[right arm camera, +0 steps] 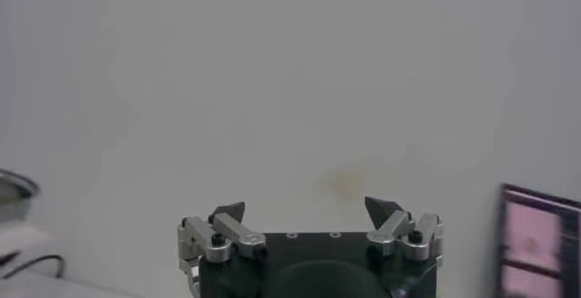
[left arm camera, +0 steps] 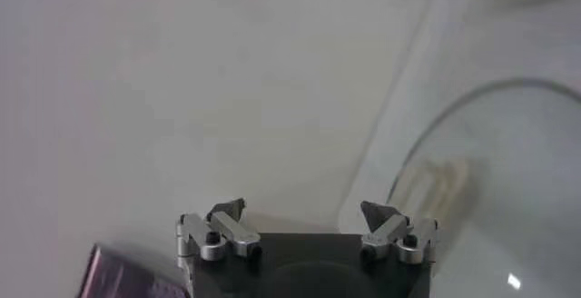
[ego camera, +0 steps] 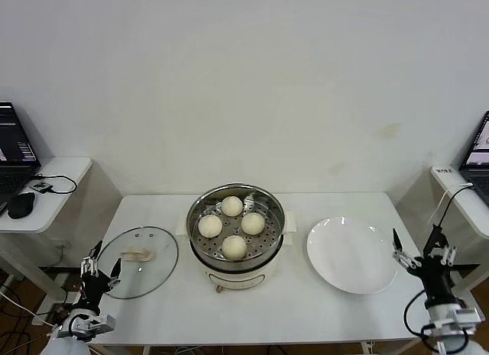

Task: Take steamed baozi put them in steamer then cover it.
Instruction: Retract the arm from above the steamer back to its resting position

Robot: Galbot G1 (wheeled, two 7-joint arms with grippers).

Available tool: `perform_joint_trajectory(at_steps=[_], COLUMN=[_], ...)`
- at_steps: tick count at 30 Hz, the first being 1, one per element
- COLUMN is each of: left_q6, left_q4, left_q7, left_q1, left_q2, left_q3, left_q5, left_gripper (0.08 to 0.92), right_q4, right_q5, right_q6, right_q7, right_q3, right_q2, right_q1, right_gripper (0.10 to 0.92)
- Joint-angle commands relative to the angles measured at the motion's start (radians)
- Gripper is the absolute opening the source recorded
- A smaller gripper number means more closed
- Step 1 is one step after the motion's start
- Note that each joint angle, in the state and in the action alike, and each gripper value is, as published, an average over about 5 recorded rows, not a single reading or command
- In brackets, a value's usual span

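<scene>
Baozi [ego camera: 231, 226] in steamer [ego camera: 236, 257], cover [ego camera: 137, 261] aside

Wall: plain off-white wall [ego camera: 244, 80] is filling the far side, carrying a faint yellowish stain [ego camera: 391, 130].
Counter: white counter [ego camera: 168, 301] is standing against the wall.
Left side table: white side table [ego camera: 61, 172] is holding a laptop [ego camera: 14, 145], a black mouse [ego camera: 21, 205] and a cable.
Right side: a second laptop [ego camera: 477, 153] is showing at the edge.
Floor: brown floor [ego camera: 15, 294] is showing at lower left.
</scene>
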Motion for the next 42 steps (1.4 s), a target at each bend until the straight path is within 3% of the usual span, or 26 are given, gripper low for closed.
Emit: perform_joint_trajectory(at_steps=[1,42], left_q6=[-0.044,-0.046], left_q4=[0.168,0.293], left_q7=[-0.02,0.037], left_q1=[-0.1,-0.301], left_q2=[0.037,-0.014], left_q3=[0.04,0.116], left_q5=[0.214,0.278], left_gripper=[0.823,0.823], right_q4=[0.001,-0.059], right_q5=[-0.023,-0.035], right_q6=[0.047,0.068], right_q7=[0.008,-0.01], right_q3=[0.085,0.07], right_q2=[0.109,0.109], right_q1=[-0.097,-0.13], right_gripper=[0.823,0.823])
